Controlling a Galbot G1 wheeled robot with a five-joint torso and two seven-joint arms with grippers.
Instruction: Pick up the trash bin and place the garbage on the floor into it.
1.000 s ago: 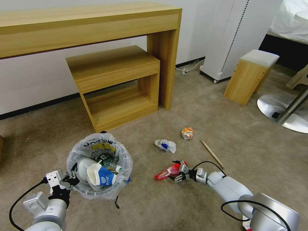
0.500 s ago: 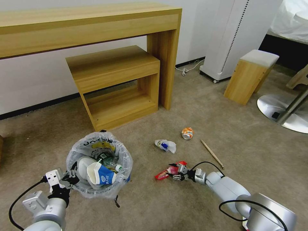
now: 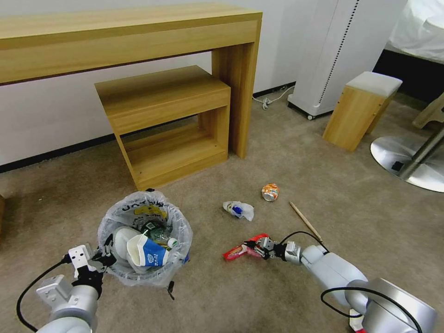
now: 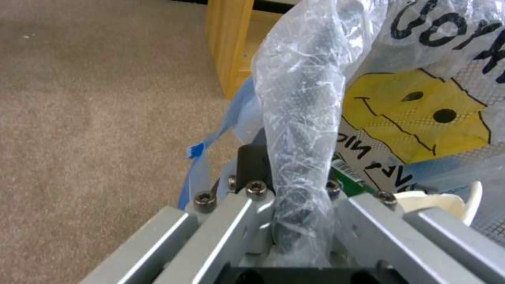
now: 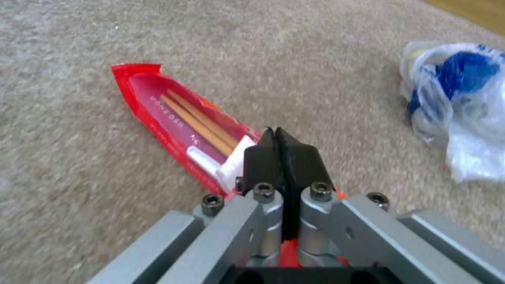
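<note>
Right tool (image 3: 255, 245) low over the floor (image 3: 286, 157), and on my wrist feed its black fingers (image 5: 266, 159) are pressed together on the edge of the red wrapper (image 5: 181, 126), a strip of red caught between them; the wrapper holds a pair of wooden sticks and its far end lies on the beige carpet. My left tool (image 3: 99, 259) is clamped on the rim of the trash bin (image 3: 144, 240), with the clear printed bag (image 4: 302, 118) bunched between its fingers. I see the bin at my front left, already holding a blue-white paper cup (image 3: 144, 253), something white beside it and a small bottle (image 3: 159, 233). Just beyond the red wrapper lies a crumpled clear bag with blue inside (image 3: 239, 209), and farther out the crushed orange can (image 3: 270, 192), apart from it. A wooden stick (image 3: 305, 221) lies on the carpet to the right of these, near my right arm. Behind the litter a low wooden shelf unit (image 3: 166, 120) sits under a long wooden tabletop (image 3: 125, 27), and a small wooden stool (image 3: 363, 108) is off to the right.
</note>
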